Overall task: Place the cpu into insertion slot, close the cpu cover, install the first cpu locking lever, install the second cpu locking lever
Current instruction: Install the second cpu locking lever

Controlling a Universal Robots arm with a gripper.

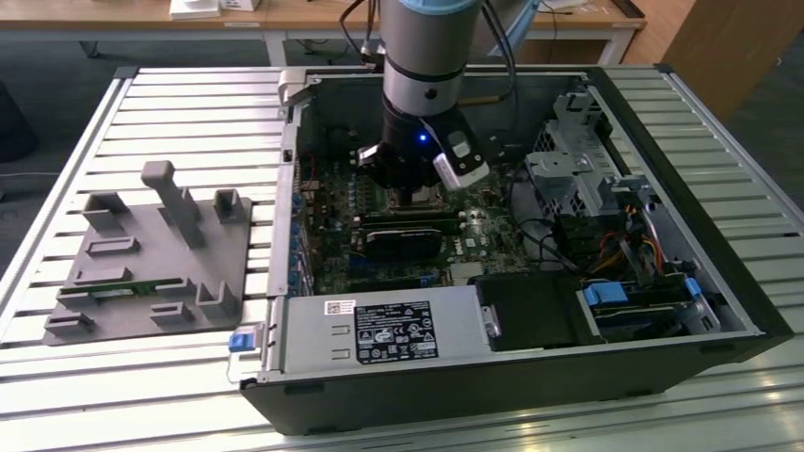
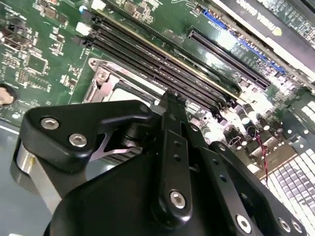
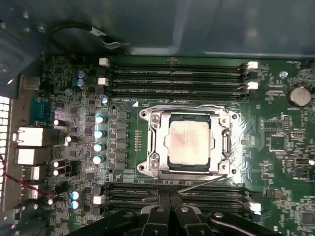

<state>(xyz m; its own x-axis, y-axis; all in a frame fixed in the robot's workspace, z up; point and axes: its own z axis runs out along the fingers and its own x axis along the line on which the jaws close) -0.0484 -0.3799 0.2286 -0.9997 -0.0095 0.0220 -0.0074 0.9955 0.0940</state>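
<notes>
Slatted metal bench, open computer case (image 1: 503, 367). Cpu (image 3: 189, 142) sits seated in the insertion slot (image 3: 224, 169), cpu cover (image 3: 152, 118) down. Gripper (image 3: 170, 216) hovers at the socket's 6 o'clock, fingers pinched narrow. Levers look next: precise hooking needed.

Cpu (image 3: 189, 142): pale metal top, smooth, dull sheen. Cpu cover (image 3: 226, 142): bright bare metal, reflective. Motherboard (image 3: 275, 132): green, semi-gloss lacquer look. Gripper (image 2: 170, 147): black, matt plastic-like links with shiny metal screw heads. Fixture block (image 1: 145, 259): grey, matt. Counter (image 1: 75, 377): ribbed pale metal, satin finish. Computer case (image 1: 503, 391): dark, matt outer wall.
</notes>
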